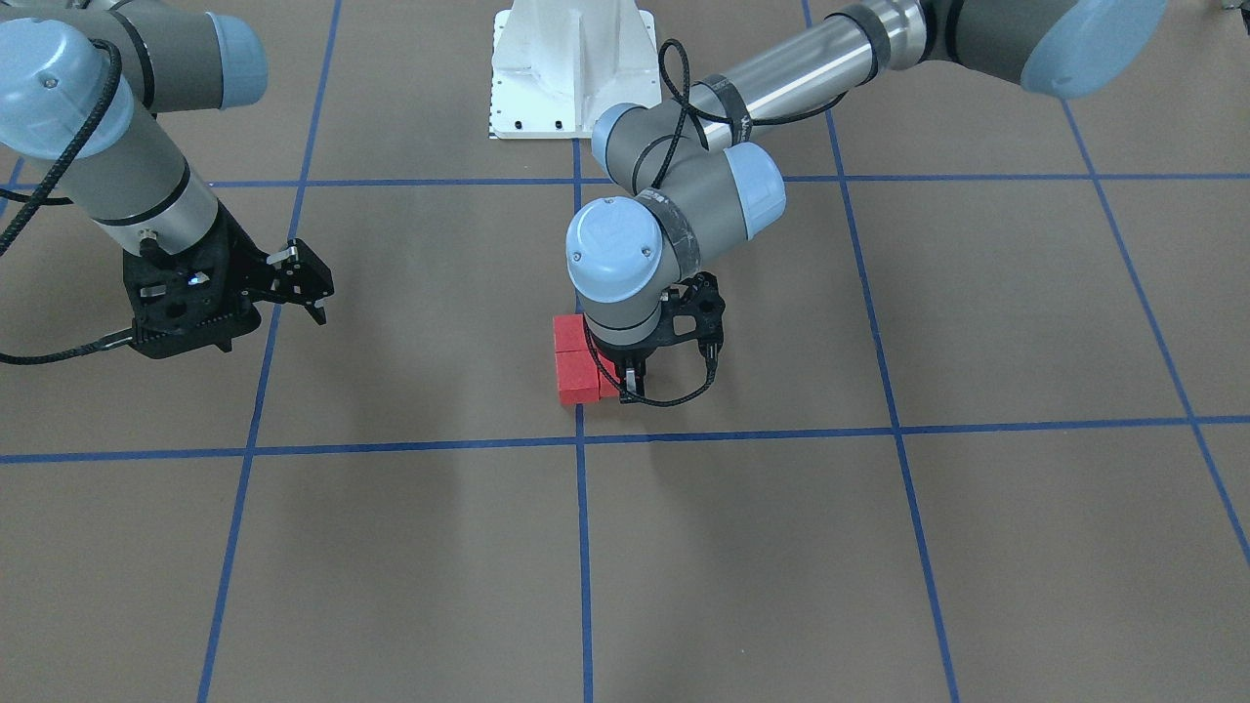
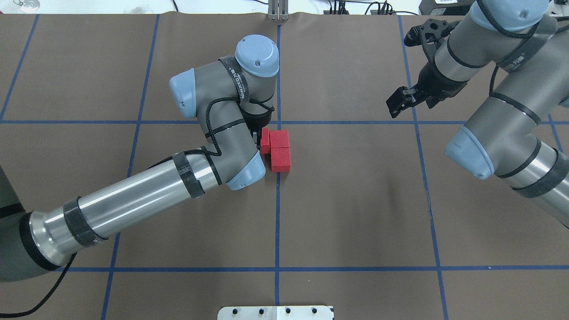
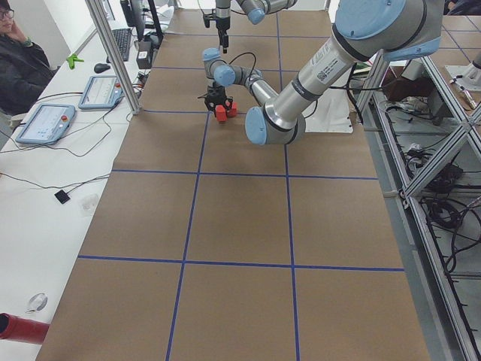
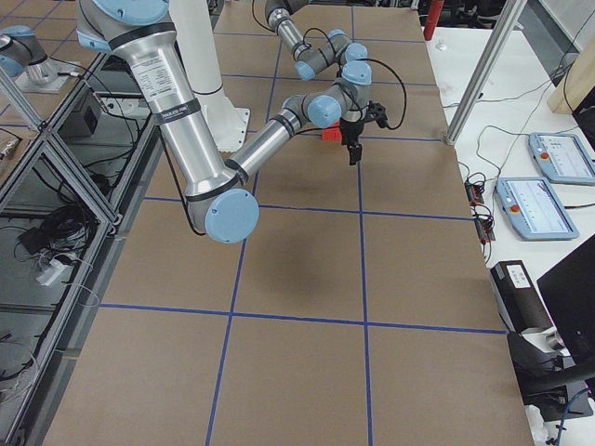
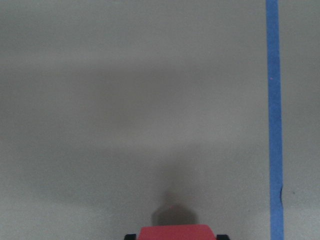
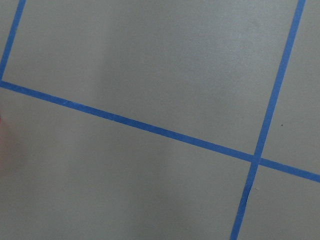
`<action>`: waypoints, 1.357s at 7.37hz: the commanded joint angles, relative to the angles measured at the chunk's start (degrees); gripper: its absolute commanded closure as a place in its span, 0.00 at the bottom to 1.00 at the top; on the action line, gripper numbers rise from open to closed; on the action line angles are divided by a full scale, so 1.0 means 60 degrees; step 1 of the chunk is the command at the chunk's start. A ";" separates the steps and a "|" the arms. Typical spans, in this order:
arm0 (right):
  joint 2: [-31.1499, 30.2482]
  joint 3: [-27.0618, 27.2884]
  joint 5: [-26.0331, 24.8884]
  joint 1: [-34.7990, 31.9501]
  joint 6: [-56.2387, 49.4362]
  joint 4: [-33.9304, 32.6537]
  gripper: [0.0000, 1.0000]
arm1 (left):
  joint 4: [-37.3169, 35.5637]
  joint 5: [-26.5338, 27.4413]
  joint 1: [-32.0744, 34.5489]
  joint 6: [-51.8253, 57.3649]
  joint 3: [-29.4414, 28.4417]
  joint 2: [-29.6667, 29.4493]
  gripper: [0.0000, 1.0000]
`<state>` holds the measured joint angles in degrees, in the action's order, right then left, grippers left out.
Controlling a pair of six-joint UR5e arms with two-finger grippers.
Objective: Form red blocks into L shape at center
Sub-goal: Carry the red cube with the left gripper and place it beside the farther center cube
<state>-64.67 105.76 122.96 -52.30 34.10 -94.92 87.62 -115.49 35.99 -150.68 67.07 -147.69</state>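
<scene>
Three red blocks lie together in an L on the brown centre patch [image 2: 278,191], by the middle blue line. In the overhead view one block [image 2: 280,160] is nearest the robot, a second [image 2: 280,138] lies beyond it, and a third [image 2: 265,142] lies to its left. My left gripper [image 1: 631,383] stands upright over that third block [image 1: 607,381] and is shut on it. The left wrist view shows its red top [image 5: 175,233] between the black fingertips. My right gripper [image 2: 406,71] hangs open and empty above the table, far to the right of the blocks.
The white metal base [image 1: 571,68] stands behind the blocks on the robot's side. A side bench with tablets [image 3: 46,120] and a seated person [image 3: 16,56] runs along the far edge. The right wrist view shows only brown surface and blue tape lines [image 6: 150,128].
</scene>
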 commanded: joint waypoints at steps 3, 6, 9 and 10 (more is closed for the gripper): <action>0.0026 -0.0004 -0.0015 0.0000 0.0000 0.0000 0.01 | 0.0015 0.0000 -0.0022 0.0035 -0.0001 0.0006 0.50; 0.0041 -0.0019 -0.0015 0.0000 -0.0015 0.0000 0.01 | 0.0015 -0.0015 -0.0021 0.0050 -0.0001 -0.0008 0.29; 0.0026 -0.0033 -0.0015 0.0000 -0.0015 0.0000 0.01 | 0.0030 -0.0015 -0.0021 0.0079 -0.0001 -0.0008 0.23; 0.0041 -0.0033 -0.0015 0.0015 -0.0015 0.0000 0.01 | 0.0015 -0.0015 -0.0036 0.0166 -0.0001 0.0006 0.00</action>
<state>-64.49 105.56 122.87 -52.28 34.02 -94.92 87.75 -115.58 35.84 -150.17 67.06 -147.72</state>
